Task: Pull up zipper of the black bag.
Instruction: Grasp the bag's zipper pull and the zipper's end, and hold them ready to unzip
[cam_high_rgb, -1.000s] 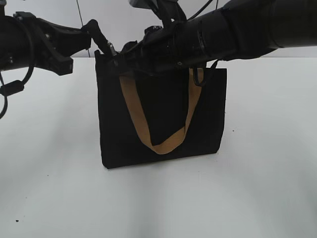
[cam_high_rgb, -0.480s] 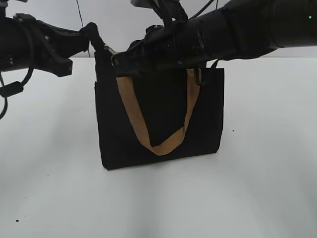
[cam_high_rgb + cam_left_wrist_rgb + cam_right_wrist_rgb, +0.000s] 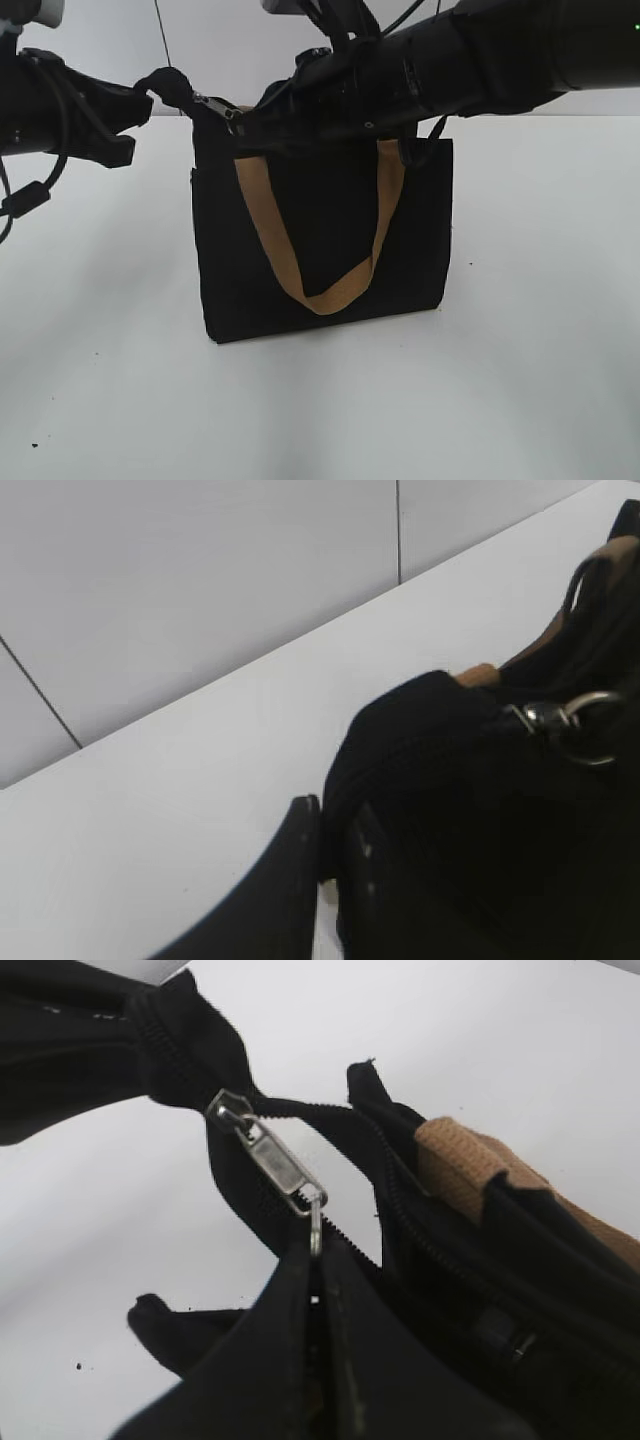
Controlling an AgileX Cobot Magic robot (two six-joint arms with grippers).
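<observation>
The zipper (image 3: 272,1163), a silver pull ending in a ring, sits at the left end of the top edge of the black bag (image 3: 325,240), which stands upright near the middle of the white worktop (image 3: 520,380). In the right wrist view the right claw (image 3: 316,1260) has its two fingers pressed together on the ring of the pull, with the slider close to the corner of the bag. The left claw (image 3: 335,845) is clamped on the black fabric of that same corner, so the two grips lie just beside each other. To my eye the step in hand is drawing the slider along the zip line while the corner is held against the pull. Doing it well would mean keeping the pull in line with the teeth rather than lifting it away from them, holding the corner taut so the fabric does not bunch under the slider, and keeping the tan handle (image 3: 330,250) clear of the track. Counted: one bag, one pull, two claws, and two tan handles, of which only the front one hangs in full view.
</observation>
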